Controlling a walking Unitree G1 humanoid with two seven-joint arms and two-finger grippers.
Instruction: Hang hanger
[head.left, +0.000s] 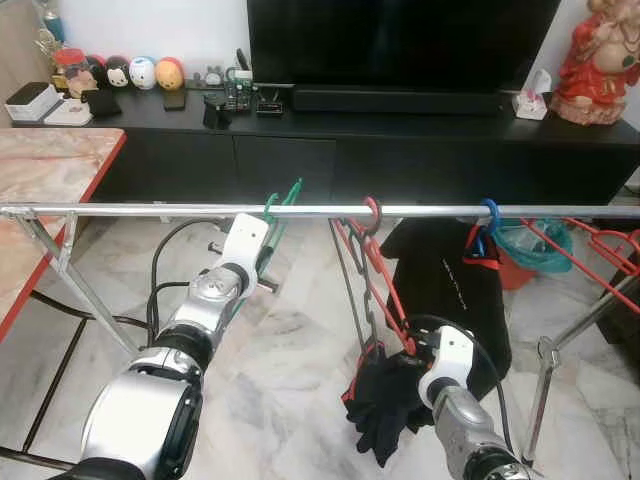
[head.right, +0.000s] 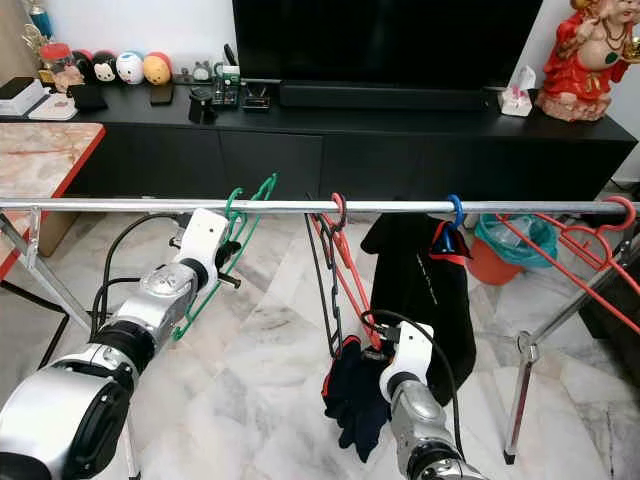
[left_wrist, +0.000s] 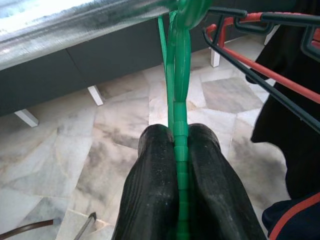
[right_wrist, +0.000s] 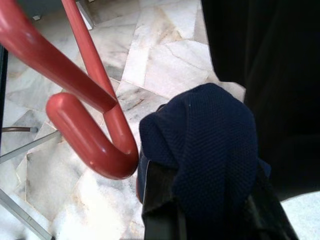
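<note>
**Green hanger on the rail, held by the left gripper**

Here the left gripper (left_wrist: 177, 165) is raised to the rail (head.left: 150, 211) and its two black fingers (left_wrist: 150, 185) are pressed together on the green hanger (head.right: 243, 225), one on each side of the thin plastic. The hanger's hook lies over the rail, left of the middle, and the body of the hanger hangs tilted below it, towards the robot's arm.

The right gripper (right_wrist: 200, 210) is low, under the middle of the rail. A dark blue cloth (right_wrist: 210, 145) covers its fingers, so I cannot tell if they are open or closed. The cloth hangs as a dark bundle from the right gripper, and the curved end of the red hanger is just beside the cloth in the right wrist view. The hook of the red hanger is over the rail near the middle, with a black hanger (head.right: 320, 290) touching it.

Further right on the rail, a blue hook (head.left: 489, 213) carries a black garment (head.right: 425, 290). More red hangers (head.right: 590, 255) hang at the right end of the rail.

Behind the rail stands a long black cabinet (head.left: 400, 150) with a TV (head.left: 400, 40) on it. At the cabinet's left end there are small round figures (head.left: 130, 72), and at its right end a red statue (head.left: 600, 60). A table (head.left: 40, 180) with a red edge is at the left. The floor (head.left: 290, 350) is pale marble tile.
</note>
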